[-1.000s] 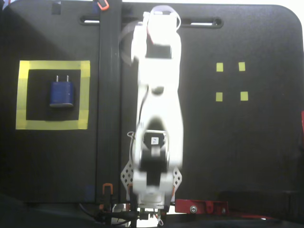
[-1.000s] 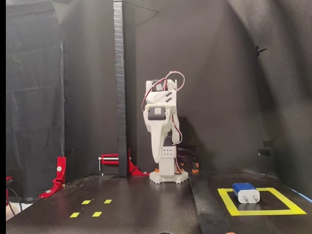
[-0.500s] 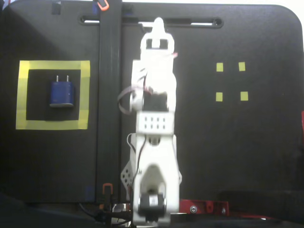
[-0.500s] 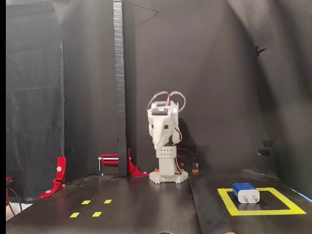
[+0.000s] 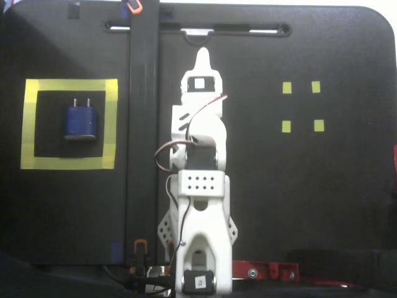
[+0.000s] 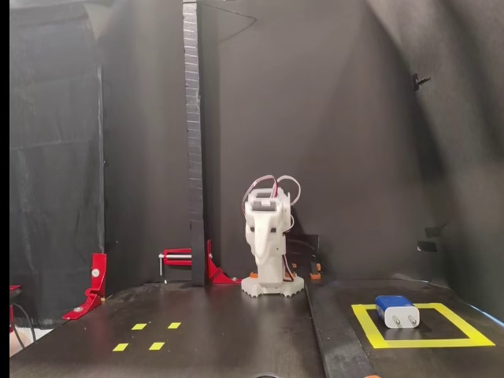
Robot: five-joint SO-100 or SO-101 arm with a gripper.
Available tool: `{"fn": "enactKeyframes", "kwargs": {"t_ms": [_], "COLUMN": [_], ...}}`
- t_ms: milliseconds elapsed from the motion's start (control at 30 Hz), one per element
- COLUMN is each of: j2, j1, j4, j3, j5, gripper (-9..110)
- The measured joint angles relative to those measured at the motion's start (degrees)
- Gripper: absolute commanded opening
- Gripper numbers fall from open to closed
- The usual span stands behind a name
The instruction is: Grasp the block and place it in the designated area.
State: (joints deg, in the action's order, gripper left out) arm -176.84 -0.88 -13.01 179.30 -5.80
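black table (image 5: 347, 205) under everything in both fixed views, dark backdrop behind. white arm (image 5: 200, 205) folded low over its base, stretched along the middle of the top-down view, well apart from the task's things. tall black post (image 6: 193, 142) just left of the arm in the side view, red clamps (image 6: 185, 258) at its foot. designated area (image 5: 111, 121), a wide yellow tape square with black inside, far left in the top-down view and near right in the side view (image 6: 370, 327). four small yellow markers (image 5: 302, 107) on the opposite side. block (image 5: 80, 121) flat inside the square, a little right of its centre, prongs toward the far edge of the top-down view; in the side view (image 6: 396, 311) blue top, pale face toward the camera. gripper (image 5: 203, 59) pointed away from the base, holding nothing; how far open, impossible to tell from either view.

judged done, with the block already resting within the frame. likely light, rigid, smooth plastic, a bit slippery; best pinched across the two long flat sides at mid-body, clear of the prongs.
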Motion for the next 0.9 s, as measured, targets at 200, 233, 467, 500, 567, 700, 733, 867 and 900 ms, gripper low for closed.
{"fn": "enactKeyframes", "kwargs": {"t_ms": [200, 233, 467, 500, 567, 700, 733, 867, 900], "j2": [-5.89, -7.21, -11.51, -11.95, -12.30, -12.48, -12.48, -12.48, -12.48], "j1": [-0.09, -0.09, -0.18, -0.18, -0.18, 0.00, 0.00, -0.09, -0.09], "j4": [-7.73, -9.76, -23.03, -24.52, -26.10, -28.30, -29.18, -30.41, -30.41], "j3": [0.35, 0.35, 0.35, 0.35, 0.35, 0.35, 0.35, 0.35, 0.35], "j5": [-0.18, -0.44, -1.23, -1.41, -1.58, -2.37, -2.72, -2.90, -2.90], "gripper": [0, 0, 0, 0, 0, 0, 0, 0, 0]}}
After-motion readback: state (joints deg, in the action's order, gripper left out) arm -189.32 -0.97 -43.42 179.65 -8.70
